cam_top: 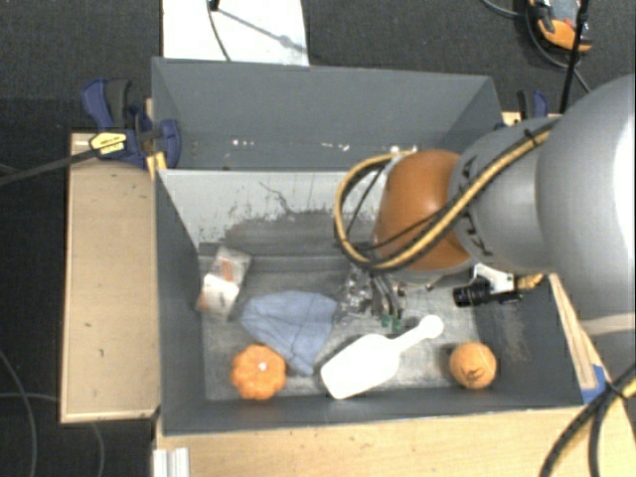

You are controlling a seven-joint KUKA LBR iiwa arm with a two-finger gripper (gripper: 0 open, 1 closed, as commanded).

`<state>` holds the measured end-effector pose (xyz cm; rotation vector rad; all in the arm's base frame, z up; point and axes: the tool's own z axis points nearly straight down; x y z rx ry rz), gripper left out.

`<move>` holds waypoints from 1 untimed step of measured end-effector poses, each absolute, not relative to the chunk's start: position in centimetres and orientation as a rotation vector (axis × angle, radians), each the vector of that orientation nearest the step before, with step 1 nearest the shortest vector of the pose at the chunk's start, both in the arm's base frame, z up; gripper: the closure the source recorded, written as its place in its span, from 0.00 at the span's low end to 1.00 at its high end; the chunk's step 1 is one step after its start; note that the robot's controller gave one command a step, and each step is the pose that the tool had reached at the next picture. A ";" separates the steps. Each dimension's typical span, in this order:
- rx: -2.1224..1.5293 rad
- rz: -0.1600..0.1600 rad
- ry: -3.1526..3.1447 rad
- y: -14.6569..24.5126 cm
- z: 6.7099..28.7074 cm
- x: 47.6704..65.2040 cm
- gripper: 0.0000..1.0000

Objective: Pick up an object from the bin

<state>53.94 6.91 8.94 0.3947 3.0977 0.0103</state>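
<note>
gripper (376, 301) sits low in the bin (298, 117); i cannot tell whether it is spread or closed. white scoop (370, 364) lies just in front of it, blue cloth (288, 324) just to its left. risk: closing here may snag the cloth, or push the scoop's handle aside.

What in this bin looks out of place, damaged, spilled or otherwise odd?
Nothing looks damaged or spilled. The blue cloth lies crumpled, and the white scoop lies slanted with its wide end at the cloth's edge. A small packet rests near the bin's left wall. All ordinary for loose things.
</note>
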 end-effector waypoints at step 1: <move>0.393 0.010 3.098 6.9 8.9 53.9 1.00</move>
